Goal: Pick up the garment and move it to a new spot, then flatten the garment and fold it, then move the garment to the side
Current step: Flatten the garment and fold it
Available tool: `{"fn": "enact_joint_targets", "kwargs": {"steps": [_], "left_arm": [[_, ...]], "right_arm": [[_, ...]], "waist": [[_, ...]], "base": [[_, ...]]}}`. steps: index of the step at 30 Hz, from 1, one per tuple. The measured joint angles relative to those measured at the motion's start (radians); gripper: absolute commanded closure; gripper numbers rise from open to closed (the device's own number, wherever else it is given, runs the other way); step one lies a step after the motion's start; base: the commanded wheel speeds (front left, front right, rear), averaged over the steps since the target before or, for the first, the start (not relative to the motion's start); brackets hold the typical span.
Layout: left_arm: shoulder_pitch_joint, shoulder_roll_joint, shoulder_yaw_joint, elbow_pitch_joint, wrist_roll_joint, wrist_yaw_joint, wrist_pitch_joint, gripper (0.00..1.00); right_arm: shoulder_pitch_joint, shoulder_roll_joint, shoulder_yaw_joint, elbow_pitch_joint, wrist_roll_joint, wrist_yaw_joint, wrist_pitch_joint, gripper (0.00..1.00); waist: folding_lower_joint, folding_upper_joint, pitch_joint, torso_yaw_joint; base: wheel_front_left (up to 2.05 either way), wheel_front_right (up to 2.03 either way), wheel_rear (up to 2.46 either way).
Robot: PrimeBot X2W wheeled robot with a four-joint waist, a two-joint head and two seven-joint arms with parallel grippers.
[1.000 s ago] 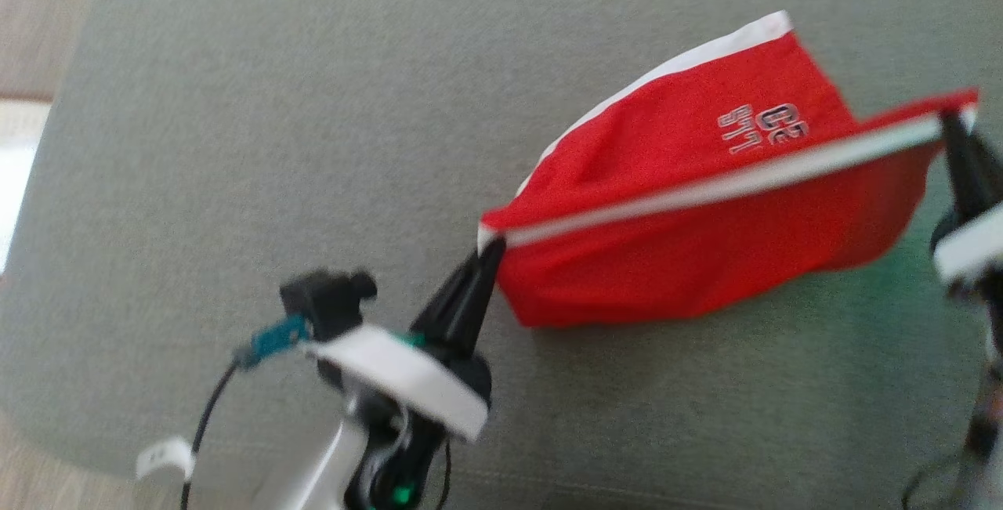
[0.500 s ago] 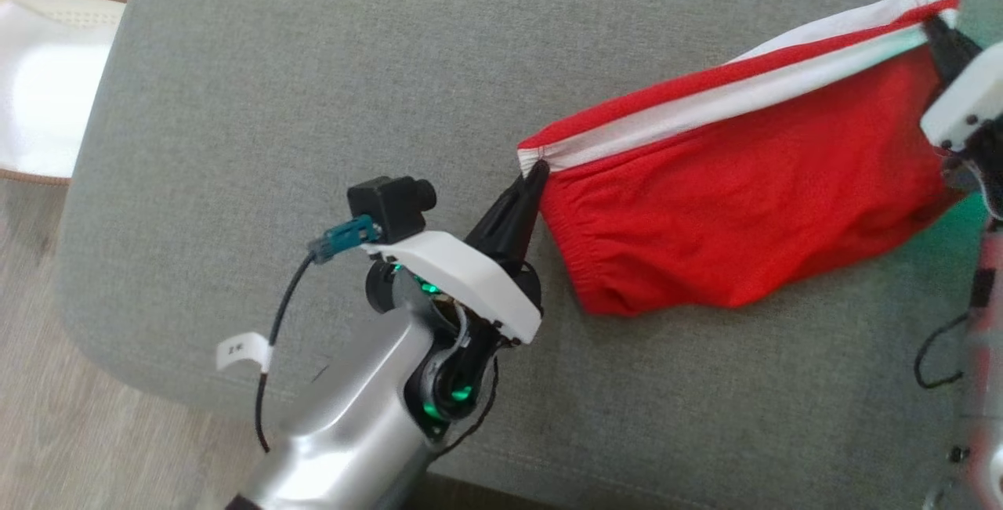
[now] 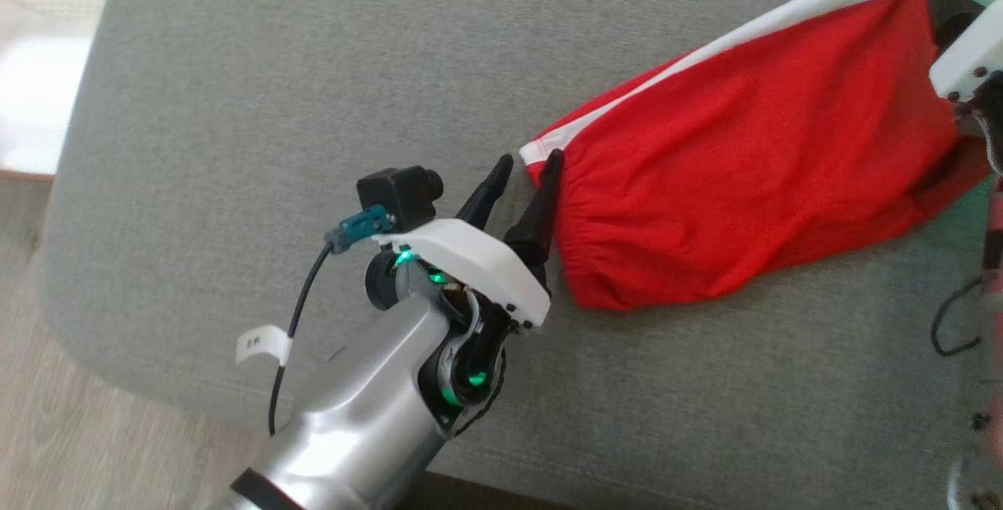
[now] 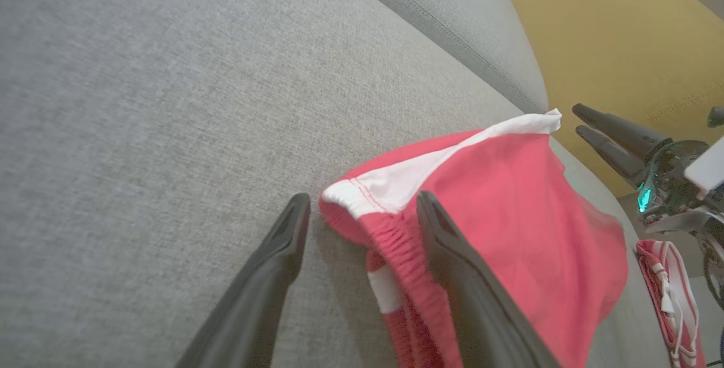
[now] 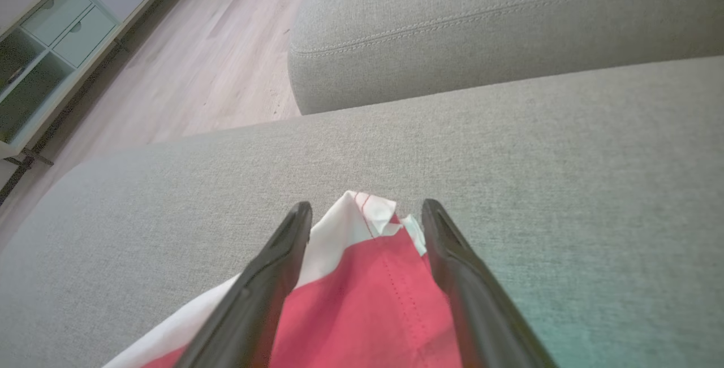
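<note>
The grey sofa cushion (image 3: 313, 103) carries the red shorts (image 3: 744, 165), which lie toward its right side. They are thin, limp knit with a white side stripe and a gathered elastic waistband. I judge them light and floppy, best taken at the waistband corners. My left gripper (image 3: 530, 157) and right gripper (image 5: 366, 207) both have their fingers spread, straddling opposite corners and pinching nothing.
</note>
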Motion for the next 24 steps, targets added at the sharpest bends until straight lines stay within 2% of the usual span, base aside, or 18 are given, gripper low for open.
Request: {"fn": "enact_joint_targets", "kwargs": {"steps": [3, 5, 9, 12, 15, 17, 21, 24], "left_arm": [[0.014, 0.001, 0.005, -0.011, 0.038, 0.019, -0.007, 0.00], [0.049, 0.010, 0.042, -0.066, 0.101, 0.055, -0.007, 0.00], [0.159, 0.030, 0.175, -0.244, 0.349, 0.140, -0.008, 0.00], [0.250, 0.030, 0.221, -0.340, 0.508, 0.162, -0.012, 0.00], [0.329, 0.023, 0.247, -0.387, 0.620, 0.160, -0.012, 0.00], [0.360, 0.019, 0.266, -0.417, 0.666, 0.141, -0.013, 0.00], [0.381, 0.013, 0.279, -0.439, 0.731, 0.105, -0.013, 0.00], [0.400, 0.011, 0.303, -0.444, 0.751, 0.085, -0.013, 0.00]], "right_arm": [[0.022, -0.045, 0.077, -0.042, 0.013, 0.000, -0.004, 0.00], [0.058, -0.092, 0.133, -0.072, 0.010, 0.000, 0.012, 0.00], [0.137, -0.157, 0.188, -0.091, -0.001, 0.000, 0.096, 0.00], [0.140, -0.159, 0.185, -0.093, -0.014, 0.000, 0.123, 0.00], [0.117, -0.151, 0.181, -0.084, -0.033, 0.000, 0.141, 0.00], [0.098, -0.151, 0.179, -0.072, -0.057, 0.000, 0.153, 0.00], [0.079, -0.170, 0.185, -0.043, -0.117, 0.000, 0.207, 0.00], [0.079, -0.182, 0.188, -0.028, -0.121, 0.000, 0.255, 0.00]], "waist": [[0.0001, 0.0000, -0.002, -0.019], [0.0000, 0.0000, -0.005, -0.033], [0.0000, 0.0000, -0.005, -0.046], [0.0000, 0.0000, 0.001, -0.038], [0.0000, 0.0000, 0.008, -0.022], [0.0000, 0.0000, 0.012, -0.009], [0.0000, 0.0000, 0.015, 0.018], [0.0000, 0.0000, 0.006, 0.029]], "base": [[0.00, 0.00, 0.00], [0.00, 0.00, 0.00], [0.00, 0.00, 0.00], [0.00, 0.00, 0.00], [0.00, 0.00, 0.00], [0.00, 0.00, 0.00], [0.00, 0.00, 0.00], [0.00, 0.00, 0.00]]}}
